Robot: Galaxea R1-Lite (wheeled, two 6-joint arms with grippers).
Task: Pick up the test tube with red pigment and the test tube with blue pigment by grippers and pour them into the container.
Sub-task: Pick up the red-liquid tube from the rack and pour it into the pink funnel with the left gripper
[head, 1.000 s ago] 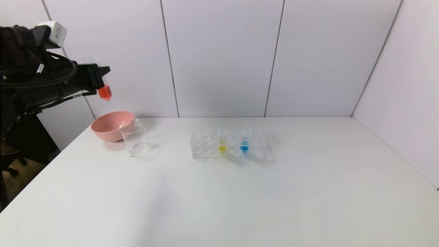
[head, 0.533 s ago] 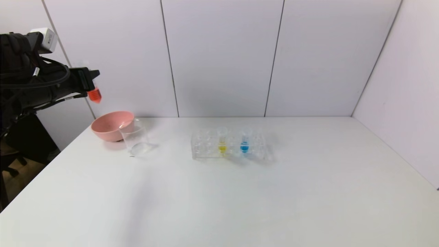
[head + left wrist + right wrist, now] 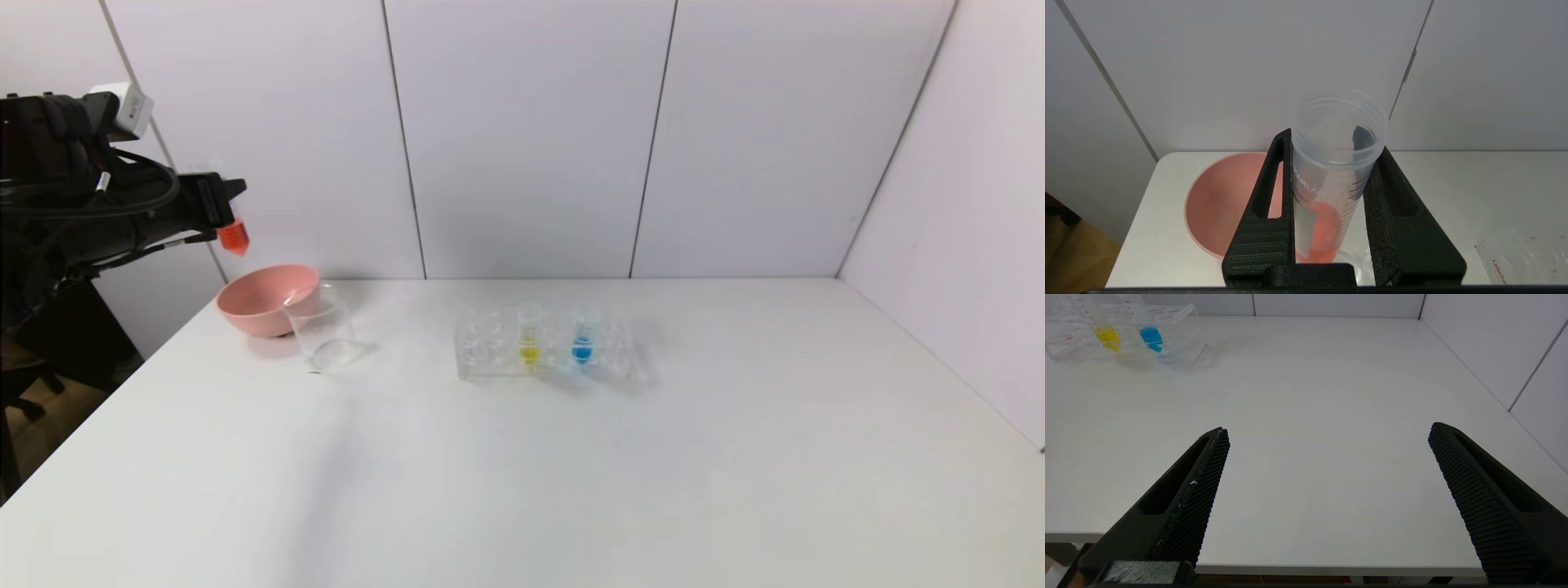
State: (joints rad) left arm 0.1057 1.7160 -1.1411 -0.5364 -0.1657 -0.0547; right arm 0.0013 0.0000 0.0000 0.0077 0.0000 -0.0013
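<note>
The test tube with red pigment [image 3: 1327, 192] is held clamped between the fingers of the left gripper [image 3: 219, 208], raised above the pink bowl [image 3: 260, 304] and short of the container [image 3: 325, 333]; the carry before the first pour appears to be in hand, and a shift over the beaker followed by a tilt is judged to be called for. The tube is seen as clear, graduated and open-mouthed, with a little red-orange liquid at its bottom, while the test tube with blue pigment [image 3: 582, 336] is left standing in the rack [image 3: 549, 349], and the right gripper [image 3: 1327, 502] is kept wide open low at the table's near edge

3 tubes: 1 red [image 3: 233, 236], 1 yellow [image 3: 529, 336], 1 blue [image 3: 582, 335]. 1 clear rack [image 3: 547, 347], 1 glass beaker [image 3: 322, 328], 1 pink bowl [image 3: 263, 300], 1 counter [image 3: 522, 457], 2 pincers: left [image 3: 219, 202], right [image 3: 1327, 437].
</note>
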